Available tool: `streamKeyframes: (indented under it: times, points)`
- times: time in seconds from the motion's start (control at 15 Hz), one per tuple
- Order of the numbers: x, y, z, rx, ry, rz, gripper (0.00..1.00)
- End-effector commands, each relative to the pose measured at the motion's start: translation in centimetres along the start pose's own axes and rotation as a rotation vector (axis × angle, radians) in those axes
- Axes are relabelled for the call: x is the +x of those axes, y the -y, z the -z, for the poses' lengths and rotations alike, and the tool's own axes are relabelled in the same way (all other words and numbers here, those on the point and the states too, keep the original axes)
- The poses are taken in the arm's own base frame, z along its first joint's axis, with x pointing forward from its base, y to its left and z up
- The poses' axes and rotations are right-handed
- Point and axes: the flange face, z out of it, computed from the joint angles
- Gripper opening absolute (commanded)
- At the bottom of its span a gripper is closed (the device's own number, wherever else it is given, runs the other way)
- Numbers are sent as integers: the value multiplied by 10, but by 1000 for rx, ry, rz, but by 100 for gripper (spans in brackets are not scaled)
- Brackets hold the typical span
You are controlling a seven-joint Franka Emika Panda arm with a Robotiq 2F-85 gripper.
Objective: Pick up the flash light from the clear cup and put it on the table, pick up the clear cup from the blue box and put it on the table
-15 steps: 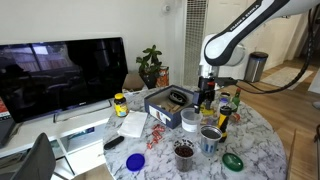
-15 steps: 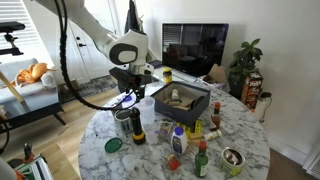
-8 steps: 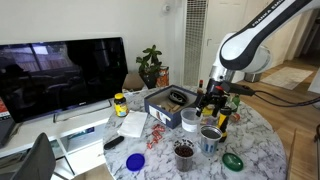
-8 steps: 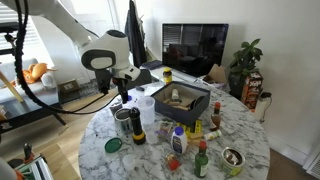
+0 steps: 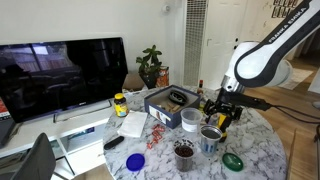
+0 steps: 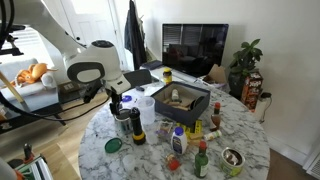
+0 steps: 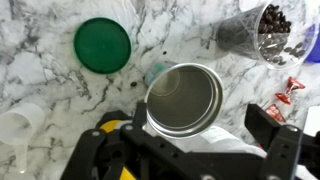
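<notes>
Pincer [image 5: 219, 110] spread wide, empty, hanging over a grey cup [image 7: 184, 97].
Wrist view alone shows that cup between the jaws; an exterior view shows the flash light [image 6: 138, 128] whole: long, mostly black, yellow-banded, black-headed, upright on the table [image 6: 245, 135], just beside the pincer, below its fingertips, untouched.

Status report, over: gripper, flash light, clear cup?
Gripper open, empty, above metal cup. Flash light upright on table. Clear cup on table beside blue box. Nothing blocking.
</notes>
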Motion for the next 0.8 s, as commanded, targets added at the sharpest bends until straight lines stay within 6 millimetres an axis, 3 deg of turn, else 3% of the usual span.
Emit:
streamKeyframes:
  times: [0.0, 0.27, 0.47, 0.53, 0.67, 0.73]
  points:
    - [4, -10, -11, -27, 5, -104, 100]
    - [11, -9, -23, -39, 37, -140, 93]
    - [17, -11, -33, -58, 51, -156, 77]
    - [19, -12, -37, -71, 51, -157, 64]
    - [22, -12, -46, -93, 69, -155, 65]
    - [24, -12, -50, -99, 80, -154, 55]
